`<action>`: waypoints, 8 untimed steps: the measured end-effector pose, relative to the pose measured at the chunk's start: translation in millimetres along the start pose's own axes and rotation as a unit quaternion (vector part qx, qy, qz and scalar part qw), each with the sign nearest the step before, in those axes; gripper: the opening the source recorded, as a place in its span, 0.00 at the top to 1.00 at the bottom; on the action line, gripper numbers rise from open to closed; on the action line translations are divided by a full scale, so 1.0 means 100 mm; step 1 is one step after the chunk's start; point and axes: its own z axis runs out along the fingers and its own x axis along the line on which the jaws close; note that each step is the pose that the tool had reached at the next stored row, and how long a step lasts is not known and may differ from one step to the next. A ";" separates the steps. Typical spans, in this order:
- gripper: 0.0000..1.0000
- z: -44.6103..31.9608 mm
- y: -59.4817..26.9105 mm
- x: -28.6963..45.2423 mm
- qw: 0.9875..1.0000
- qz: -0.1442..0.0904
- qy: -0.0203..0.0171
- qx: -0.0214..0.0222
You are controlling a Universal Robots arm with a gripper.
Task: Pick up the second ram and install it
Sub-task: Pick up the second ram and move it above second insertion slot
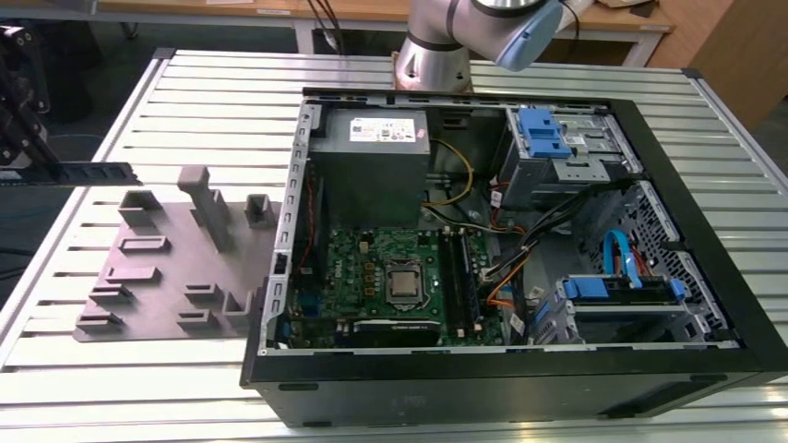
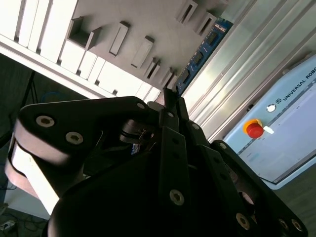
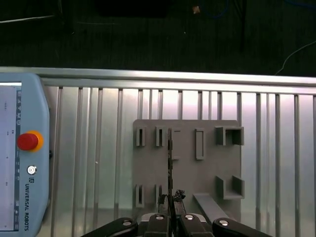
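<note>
My gripper (image 1: pixel 15 166) hangs at the exterior view's far left, above the table's edge, shut on the second ram (image 1: pixel 92 173), a long dark strip that sticks out level toward the grey holder plate (image 1: pixel 173 268). In the first wrist view the ram (image 3: pixel 170 158) shows edge-on between the closed fingertips of the gripper (image 3: pixel 170 202), over the holder plate (image 3: pixel 187 168). The second wrist view shows the gripper (image 2: pixel 170 98) with the strip's bluish face (image 2: pixel 200 54) reaching out from it. The open computer case (image 1: pixel 493 369) lies on the exterior view's right, with the motherboard (image 1: pixel 369 268) and its memory slots (image 1: pixel 459 277).
The holder plate carries several upright grey brackets (image 1: pixel 203 198). A teach pendant (image 3: pixel 19 158) with a red stop button lies on the slatted table beside the plate. Inside the case are a power supply (image 1: pixel 369 138), blue drive cages (image 1: pixel 548 134) and loose cables (image 1: pixel 518 249).
</note>
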 end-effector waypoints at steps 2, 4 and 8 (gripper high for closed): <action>0.89 -0.029 0.002 -0.001 1.000 0.000 0.000 0.000; 0.89 -0.057 0.003 -0.001 1.000 0.000 0.000 0.000; 0.89 -0.118 0.006 -0.003 1.000 0.000 0.000 0.000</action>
